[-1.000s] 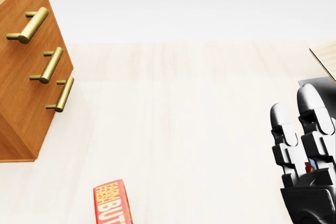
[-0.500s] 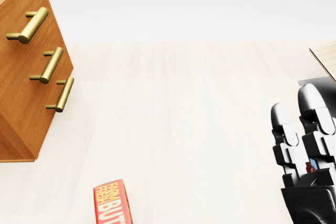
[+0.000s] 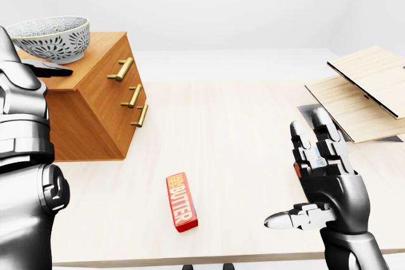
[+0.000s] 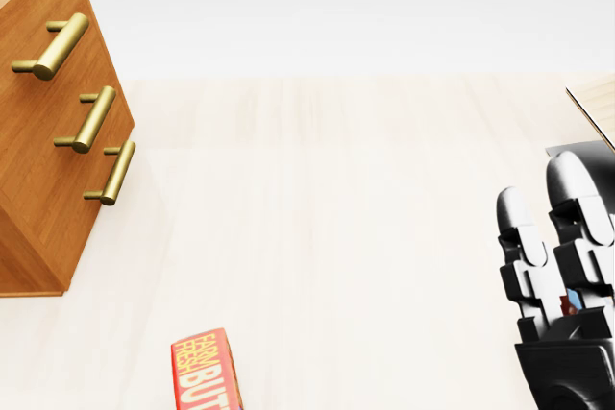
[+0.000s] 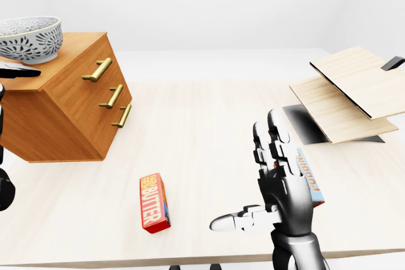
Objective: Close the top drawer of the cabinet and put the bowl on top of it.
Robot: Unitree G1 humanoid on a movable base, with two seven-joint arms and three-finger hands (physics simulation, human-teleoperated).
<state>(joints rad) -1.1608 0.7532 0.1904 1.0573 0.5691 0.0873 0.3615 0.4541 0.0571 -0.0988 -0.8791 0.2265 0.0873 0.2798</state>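
Little seemed left to go wrong, and the likeliest slip was in pulling the arms away. Nearest the camera, the right hand (image 5: 286,195) stood just beside a small box (image 5: 310,180) lying on the table (image 3: 240,124). A careless sweep to the right could have knocked the box. The butter (image 3: 181,202) lay well apart from both hands and looked safe.

The bigger risk was farther off, at the cabinet (image 3: 95,115). The bowl (image 3: 54,37) sat upright on its top, toward the left of the left-eye view, with the left arm (image 3: 22,150) close alongside. A dark fingertip (image 3: 54,69) of the left hand lay along the top just under the bowl's wall. If that hand lifted away crookedly, a finger could have caught the bowl and tipped it or dragged it off the edge. The three drawer fronts looked flush, the top handle (image 3: 121,69) in line with the two below. The drawer therefore seemed closed, but a bump from the arm could have shifted the cabinet.

The right hand's fingers were spread wide, two pointing up and the thumb out to the left. They held nothing and touched nothing. Only that one fingertip of the left hand showed clearly. I could not tell whether it touched the bowl or how far that hand was open. The boards (image 3: 367,90) at the far right lay clear of everything.
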